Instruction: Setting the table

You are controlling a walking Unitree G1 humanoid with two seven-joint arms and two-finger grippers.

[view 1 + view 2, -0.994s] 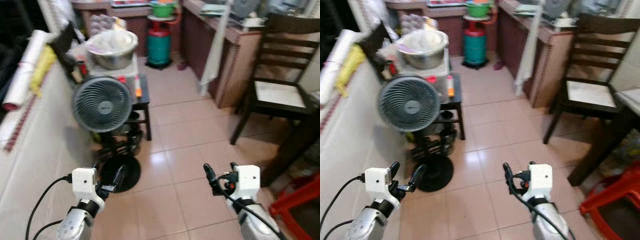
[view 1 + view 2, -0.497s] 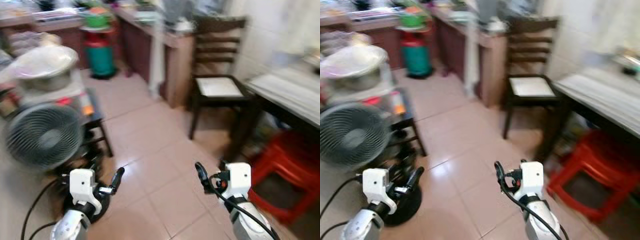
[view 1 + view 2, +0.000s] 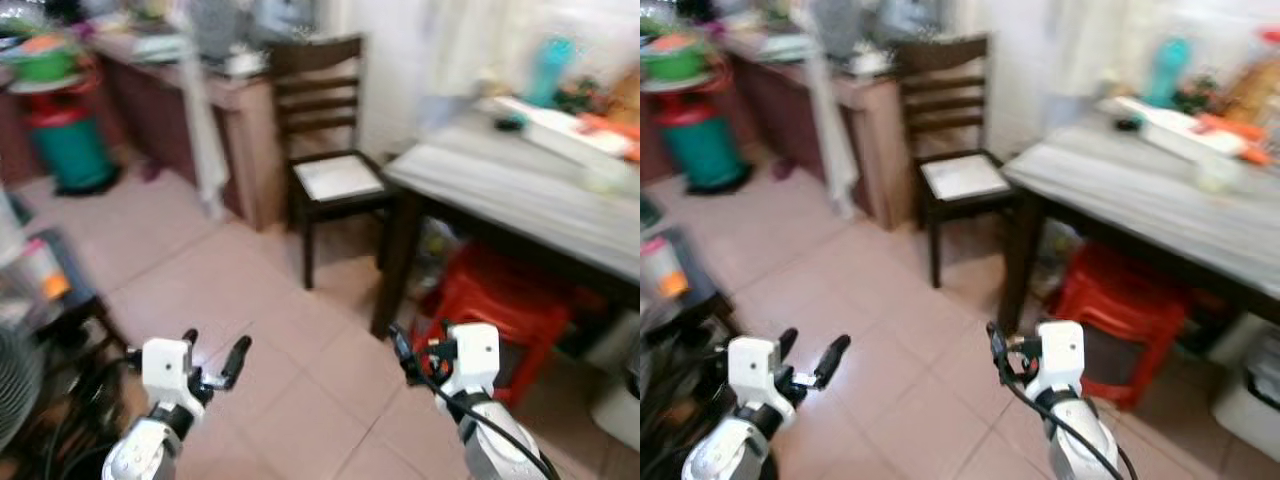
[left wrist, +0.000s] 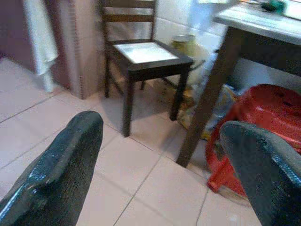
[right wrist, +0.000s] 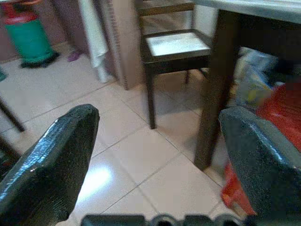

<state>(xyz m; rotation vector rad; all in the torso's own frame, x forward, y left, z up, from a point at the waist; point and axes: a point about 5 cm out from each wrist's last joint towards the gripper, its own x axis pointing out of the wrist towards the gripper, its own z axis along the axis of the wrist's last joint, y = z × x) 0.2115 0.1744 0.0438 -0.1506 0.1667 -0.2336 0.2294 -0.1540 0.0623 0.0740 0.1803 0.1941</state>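
Observation:
A grey-topped dining table (image 3: 500, 190) with dark legs stands at the right. On it are a teal bottle (image 3: 548, 68), a white flat board (image 3: 560, 130) and some orange things (image 3: 612, 124), all blurred. A dark wooden chair (image 3: 325, 150) stands at the table's far left end. My left gripper (image 3: 213, 350) is held low over the tiled floor, open and empty. My right gripper (image 3: 418, 350) is open too, just short of the table leg (image 5: 216, 89). In the wrist views both pairs of fingers (image 4: 70, 160) (image 5: 56, 155) stand wide apart with nothing between them.
A red plastic stool (image 3: 490, 300) is tucked under the table. A brown counter (image 3: 230, 100) with a hanging white cloth (image 3: 200, 140) runs along the back, with a green gas cylinder (image 3: 62, 140) beside it. A fan (image 3: 12, 385) is at the left edge.
The camera has swung to the right: the fan and its stand slid off to the left, and the table and red stool came more fully into view. Both grippers stay open.

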